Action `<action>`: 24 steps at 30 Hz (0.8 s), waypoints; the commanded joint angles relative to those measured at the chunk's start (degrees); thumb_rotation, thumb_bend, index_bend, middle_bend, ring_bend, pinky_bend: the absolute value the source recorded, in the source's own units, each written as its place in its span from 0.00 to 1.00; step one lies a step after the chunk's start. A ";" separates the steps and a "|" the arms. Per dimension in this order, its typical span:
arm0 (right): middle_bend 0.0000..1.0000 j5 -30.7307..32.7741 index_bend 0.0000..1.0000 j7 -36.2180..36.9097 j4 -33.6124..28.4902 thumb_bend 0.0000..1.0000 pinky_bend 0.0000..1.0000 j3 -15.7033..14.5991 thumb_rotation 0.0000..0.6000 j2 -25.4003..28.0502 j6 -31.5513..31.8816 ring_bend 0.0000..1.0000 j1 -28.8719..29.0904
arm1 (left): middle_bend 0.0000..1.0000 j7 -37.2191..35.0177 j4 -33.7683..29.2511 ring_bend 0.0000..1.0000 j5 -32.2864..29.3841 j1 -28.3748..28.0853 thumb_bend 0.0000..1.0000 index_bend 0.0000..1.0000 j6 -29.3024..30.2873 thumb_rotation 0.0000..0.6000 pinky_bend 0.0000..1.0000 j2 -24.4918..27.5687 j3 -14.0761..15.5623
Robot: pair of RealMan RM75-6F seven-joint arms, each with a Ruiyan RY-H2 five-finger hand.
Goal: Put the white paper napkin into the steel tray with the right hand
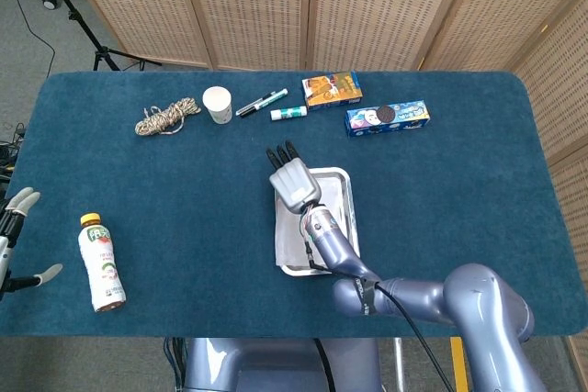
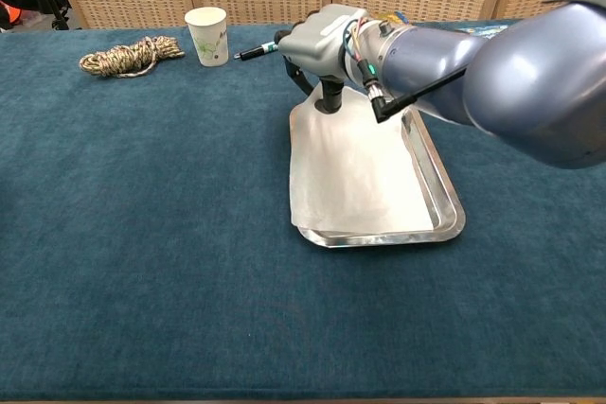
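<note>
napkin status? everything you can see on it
The white paper napkin is a thin, slightly creased sheet lying nearly flat in the steel tray, covering most of its floor. Its left edge laps over the tray's left rim. The far end rises to the right hand, whose dark fingers meet it there; whether they pinch it is unclear.
</note>
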 commanded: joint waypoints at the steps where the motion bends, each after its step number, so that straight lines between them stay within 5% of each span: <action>1: 0.01 -1.01 0.62 0.48 1.75 0.67 0.00 -0.74 1.00 -1.14 -0.79 0.00 -0.01 | 0.00 0.20 -0.04 0.00 -0.27 -0.06 0.00 0.00 -0.15 1.00 0.00 -0.07 -0.09; 17: 0.01 -3.54 0.60 1.60 6.63 0.63 0.00 -1.78 1.00 -4.22 -2.88 0.00 -0.44 | 0.00 0.97 -0.22 0.00 -0.96 -0.45 0.00 0.00 -1.09 1.00 0.00 -0.24 -0.28; 19: 0.00 -3.70 0.50 1.86 6.81 0.59 0.00 -1.52 1.00 -4.37 -2.92 0.00 -0.51 | 0.00 0.93 -0.25 0.00 -1.00 -0.44 0.00 0.00 -1.09 1.00 0.00 -0.22 -0.30; 22: 0.00 -2.73 0.15 1.19 7.00 0.54 0.00 -0.82 1.00 -4.75 -1.75 0.00 -0.76 | 0.00 0.90 -0.24 0.00 -0.96 -0.48 0.00 0.00 -1.20 1.00 0.00 -0.18 -0.27; 24: 0.00 -2.38 0.02 0.62 6.96 0.50 0.00 -0.46 1.00 -5.03 -0.84 0.00 -0.83 | 0.00 0.92 -0.26 0.00 -0.81 -0.47 0.00 0.00 -1.17 1.00 0.00 -0.17 -0.21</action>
